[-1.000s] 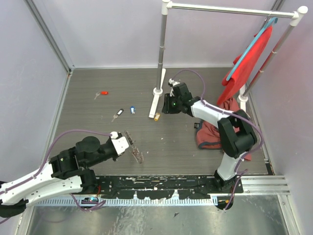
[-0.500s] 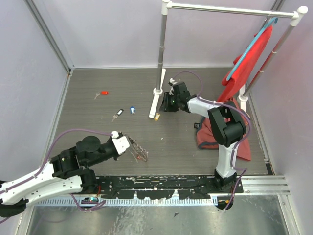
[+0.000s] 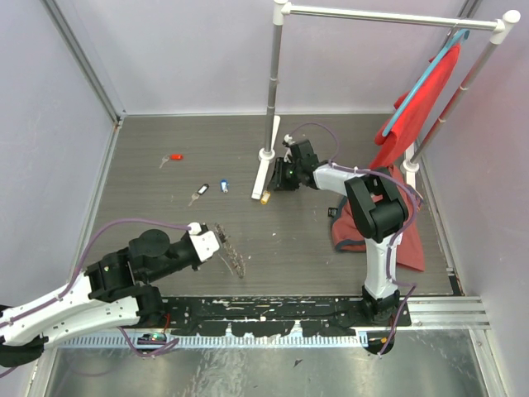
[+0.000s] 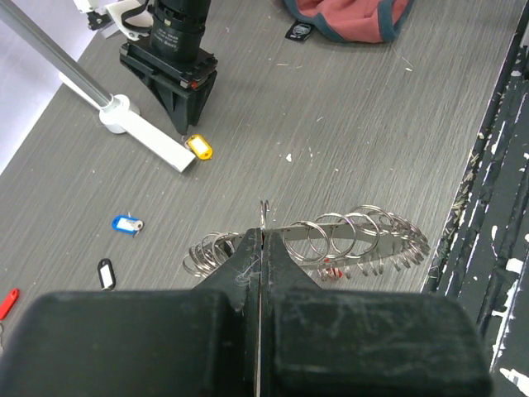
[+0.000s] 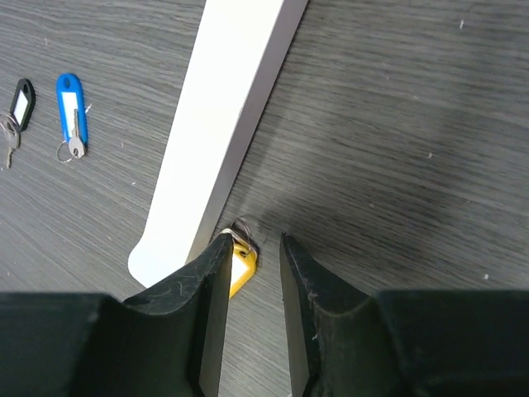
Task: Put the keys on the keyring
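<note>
Clutter around the right end effector (image 5: 254,246) is mostly the white foot of the rack (image 5: 223,124). This flat bar lies on the desk (image 5: 397,124) and runs forward from just ahead of the fingertips. Its rounded end sits right beside one finger and leaves little room on that side. Beyond the bar, well off to the side, lie the blue key (image 5: 70,95) and the black key (image 5: 21,103), near each other but not touching. The red key (image 3: 175,157) lies farther out still, past those two. A red cloth (image 3: 359,227) is heaped on the desk behind this end effector, beside its arm. A red garment (image 3: 421,91) hangs from the rack above.

The yellow key (image 5: 241,271) lies directly under the tips. Its plastic head is against the inner face of the finger nearest the bar and is partly hidden by it. The jaws stand narrowly apart and are not clamped on the key; a strip of bare desk shows between the key and the other finger.

The left end effector (image 4: 259,248) is closed tight on the keyring (image 4: 347,236), pinching its thin wire at the tips. The fringe of small silvery rings spreads to both sides of the tips. The loose keys lie off to its left, with only the yellow one well ahead.
</note>
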